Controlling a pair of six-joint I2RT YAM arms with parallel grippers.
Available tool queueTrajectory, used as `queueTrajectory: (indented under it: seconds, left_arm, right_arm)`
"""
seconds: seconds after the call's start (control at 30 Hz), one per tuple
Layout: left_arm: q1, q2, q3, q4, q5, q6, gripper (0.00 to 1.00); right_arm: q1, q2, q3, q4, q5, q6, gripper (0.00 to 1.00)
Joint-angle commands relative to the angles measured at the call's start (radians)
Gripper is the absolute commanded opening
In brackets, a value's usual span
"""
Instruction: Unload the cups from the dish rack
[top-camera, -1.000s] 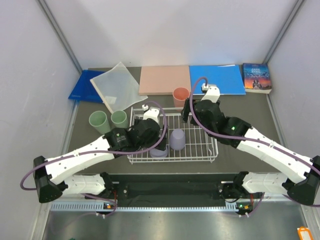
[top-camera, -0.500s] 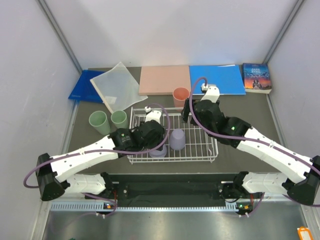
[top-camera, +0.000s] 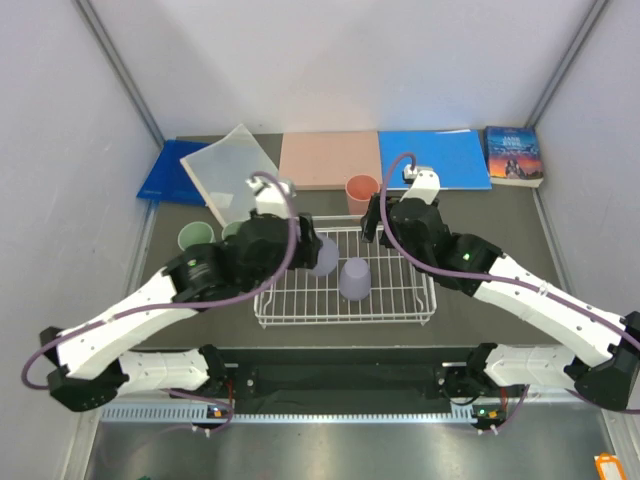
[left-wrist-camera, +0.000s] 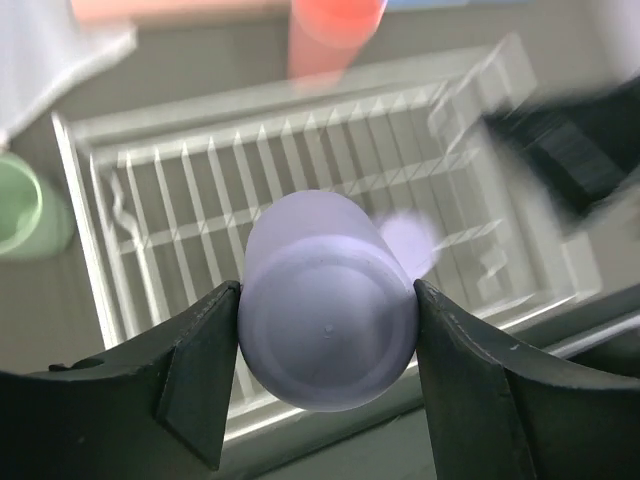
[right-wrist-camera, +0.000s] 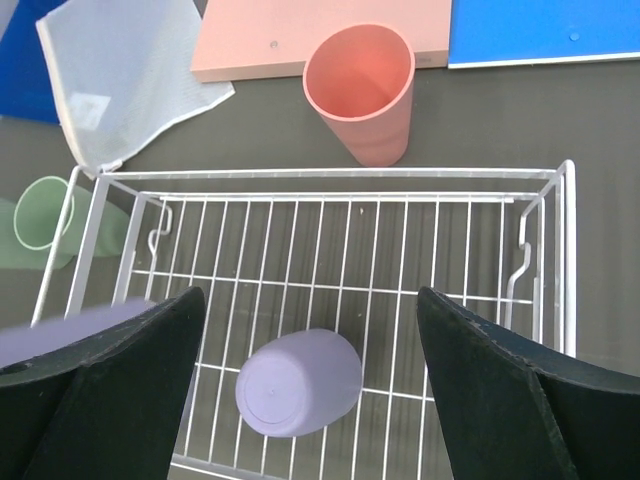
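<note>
Your left gripper (left-wrist-camera: 328, 300) is clamped on a small lavender purple plastic tumbler (left-wrist-camera: 328, 340), with one dark finger pressed to each side and the tumbler's closed base facing the wrist camera. The only writing you have is on the cover of a blue paperback book (top-camera: 514, 155) in the upper right of the overhead view, and it is too small to read. In that same view the held tumbler sits over the upper left part of the white wire dish rack (top-camera: 345, 322), which lies mid-frame on the dark grey table (top-camera: 480, 215). Your right gripper (right-wrist-camera: 310, 300) has its jaws wide apart above the rack's far side, holding nothing and touching nothing. A second lavender tumbler (right-wrist-camera: 300, 382) rests base up on the rack's grid, towards the near edge. A salmon pink tumbler (right-wrist-camera: 362, 90) stands mouth up on the table just beyond the rack's far rim, in front of a flat salmon pink board (top-camera: 328, 160). Two sage green tumblers (top-camera: 195, 236) stand mouth up left of the rack, and the left arm partly hides one of them.
</note>
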Motion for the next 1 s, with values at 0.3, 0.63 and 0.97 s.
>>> queueTrajectory:
  seconds: [0.3,0.63,0.97]
  left_arm:
    - [0.0,-0.328,-0.127,0.587,0.034,-0.029,0.0]
    - [0.078,-0.322,-0.244,0.69,0.21,-0.198,0.0]
    - [0.519,-0.086,-0.379,1.167,0.888,-0.583,0.0]
  right_arm:
    - [0.013,-0.211,-0.161,0.426,-0.216,0.056,0.77]
    - [0.013,-0.401,-0.22,0.536,-0.206,0.093,0.75]
    - [0.001,-0.414,-0.16,0.436,-0.242,0.007,0.77]
